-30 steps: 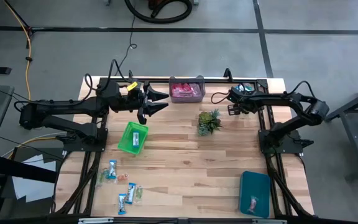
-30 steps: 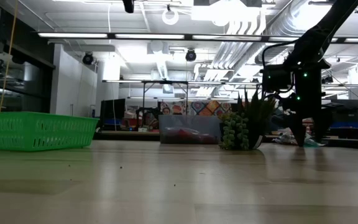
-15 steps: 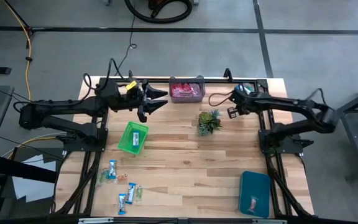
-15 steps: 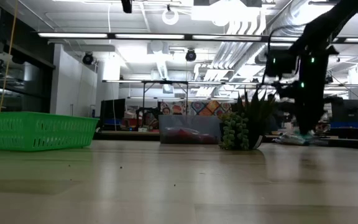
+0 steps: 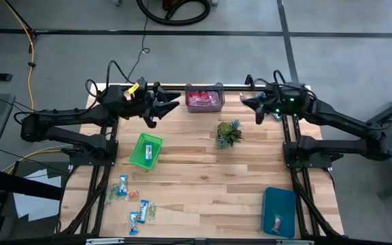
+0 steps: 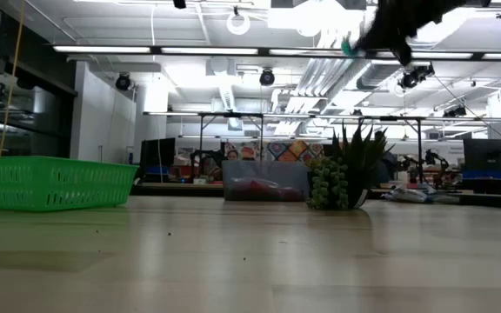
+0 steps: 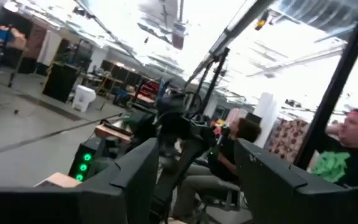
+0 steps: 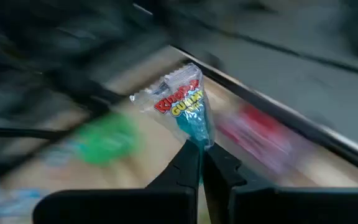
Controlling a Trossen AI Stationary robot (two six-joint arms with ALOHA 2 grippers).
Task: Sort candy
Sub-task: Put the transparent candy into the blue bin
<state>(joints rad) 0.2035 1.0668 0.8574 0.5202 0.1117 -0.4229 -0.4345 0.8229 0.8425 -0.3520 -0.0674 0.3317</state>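
My right gripper (image 5: 249, 103) hangs high over the table's far edge, right of the pink bin (image 5: 204, 99), and is shut on a candy (image 8: 182, 102) in a blue-and-white wrapper with red and yellow lettering. The low view shows it at the picture's top (image 6: 365, 35), with the candy's teal end (image 6: 347, 45) poking out. My left gripper (image 5: 165, 112) hovers open and empty left of the pink bin; in the left wrist view its fingers (image 7: 135, 180) stand wide apart. Several loose candies (image 5: 133, 203) lie on the table at the near left. My right gripper pinches the candy's narrow blue end (image 8: 199, 142) between its two fingertips. The rest of the wrapper sticks out beyond the fingertips, lettered face showing. The candy is lifted well clear of the table.
A green bin (image 5: 145, 150) stands left of centre and a teal bin (image 5: 279, 211) holding one candy at the near right. A small spiky plant (image 5: 228, 133) stands mid-table, between my right gripper and the near bins. People sit beyond the table (image 7: 347, 149).
My right gripper has shut on the candy lying at the table's far right. It has then risen high with it, swung toward the far edge and tipped from pointing down to nearly level. The candy has gone from lying on the table to hanging clear.
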